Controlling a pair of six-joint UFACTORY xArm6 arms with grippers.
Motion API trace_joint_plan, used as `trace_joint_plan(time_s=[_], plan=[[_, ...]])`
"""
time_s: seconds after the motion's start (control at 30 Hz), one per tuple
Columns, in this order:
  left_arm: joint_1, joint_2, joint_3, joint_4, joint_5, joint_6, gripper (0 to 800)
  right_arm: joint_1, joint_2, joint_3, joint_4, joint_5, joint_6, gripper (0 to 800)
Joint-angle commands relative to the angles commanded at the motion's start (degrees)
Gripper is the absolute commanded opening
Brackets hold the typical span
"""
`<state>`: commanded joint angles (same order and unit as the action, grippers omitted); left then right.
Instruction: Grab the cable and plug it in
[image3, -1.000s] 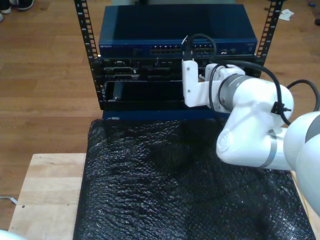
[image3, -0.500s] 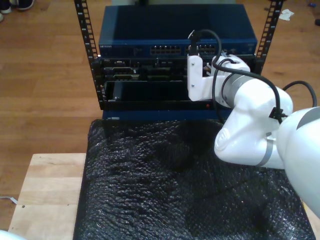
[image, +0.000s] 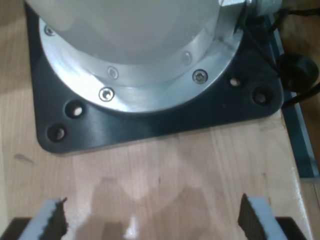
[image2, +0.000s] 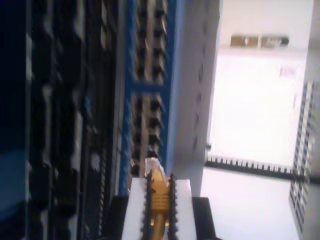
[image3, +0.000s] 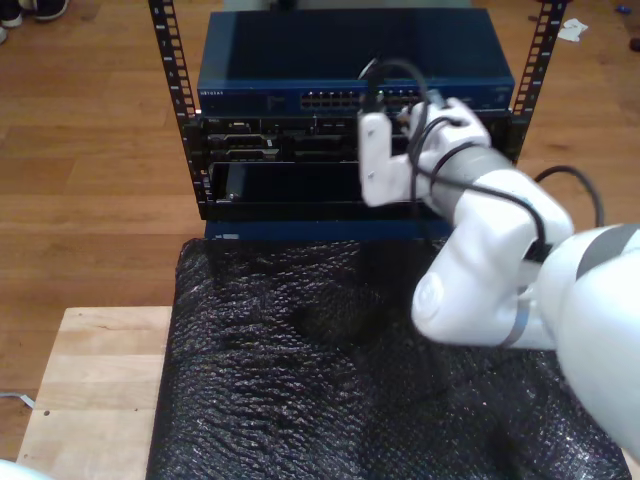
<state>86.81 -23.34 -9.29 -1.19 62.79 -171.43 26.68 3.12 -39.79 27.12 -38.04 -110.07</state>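
One pincer (image2: 159, 200) grips the cable (image2: 159, 212) near ports (image2: 150, 107).

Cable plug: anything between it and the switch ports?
Nothing visible. My second gripper is shut on the cable, its clear plug pointing at the rows of ports on the blue switch, with open space between them. Whether they touch, I cannot tell.

Yellow-orange cable (image2: 159, 200), clear plug forward, pinched between serrated pads.
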Motion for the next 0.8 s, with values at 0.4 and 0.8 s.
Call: trace_joint_plan(time_s=[0.4,0.8], plan=[[-0.1,0.0,0.0,0.0,0.0,0.0,800,1.7,3.0,5.1,-0.1,-25.4,-6.2,0],[0.0,0.0,0.0,0.0,0.0,0.0,800,0.9,6.3,1.7,-7.0,-18.8,-5.7,0]])
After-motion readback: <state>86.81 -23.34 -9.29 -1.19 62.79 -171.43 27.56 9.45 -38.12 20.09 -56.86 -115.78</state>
